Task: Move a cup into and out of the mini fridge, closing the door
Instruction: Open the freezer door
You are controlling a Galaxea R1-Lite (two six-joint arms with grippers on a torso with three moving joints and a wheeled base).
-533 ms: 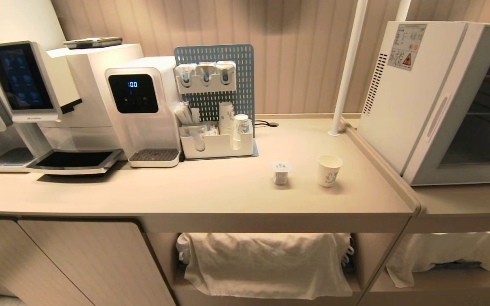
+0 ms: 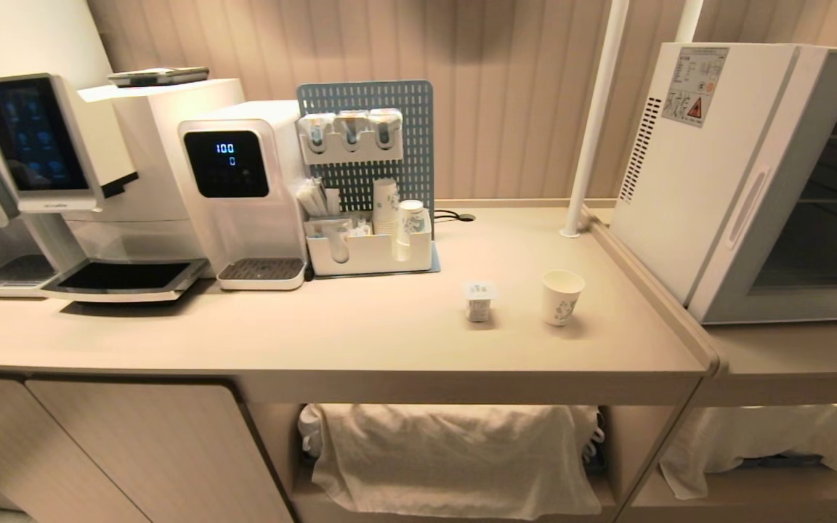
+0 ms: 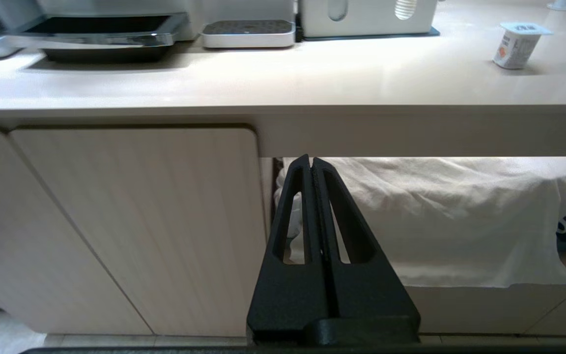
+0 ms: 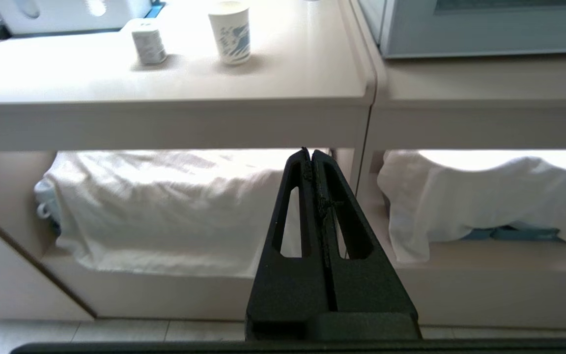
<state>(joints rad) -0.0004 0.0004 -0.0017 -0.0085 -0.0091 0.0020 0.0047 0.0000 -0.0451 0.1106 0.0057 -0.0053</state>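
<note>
I'm looking down on the beige counter [image 2: 360, 341] with nothing started yet. The small white paper cup with a blue-green print [image 2: 561, 296] stands upright near the counter's right edge, just beside a small plastic pot with a foil lid [image 2: 480, 299]. The white boxy mini fridge [image 2: 709, 167] sits on the lower counter to the right, its grey-framed glass door [image 2: 811, 196] closed. My left gripper [image 3: 311, 164] and right gripper [image 4: 311, 157] hang low in front of the counter's front edge, both pinched together and empty. First job, I reckon: raise an arm, reach the side handle and swing that door wide before touching the cup.
</note>
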